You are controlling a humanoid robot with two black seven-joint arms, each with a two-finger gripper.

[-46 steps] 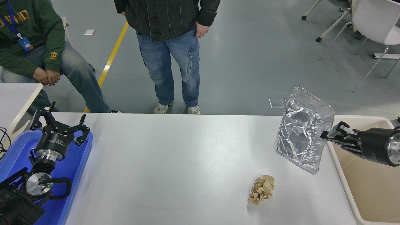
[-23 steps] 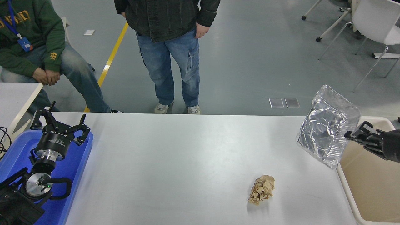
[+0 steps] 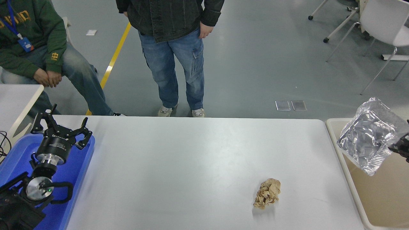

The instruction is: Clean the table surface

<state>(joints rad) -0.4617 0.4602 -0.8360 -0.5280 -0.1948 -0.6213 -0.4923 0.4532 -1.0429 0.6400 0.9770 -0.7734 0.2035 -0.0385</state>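
Foil tray hanging over the bin, paper wad next in line

The right gripper (image 3: 399, 149), barely poking in at the right edge, looks pinched on the lower rim of the crumpled foil tray (image 3: 370, 135), which hangs tilted above the beige bin (image 3: 335, 140) just off the table's right end. That foil looks feather-light and flimsy, so I'd say it bends wherever it's squeezed; a rim hold seems sensible. The table surface (image 3: 191, 159) fills the middle of the room, smooth and bare but for one brown paper wad (image 3: 267, 193) toward the near right: soft and light, easy to take from above across its middle. Plenty of open room around it and a short run to the bin. The left gripper (image 3: 60, 127) sits parked over the blue tray (image 3: 76, 179), fingers splayed.
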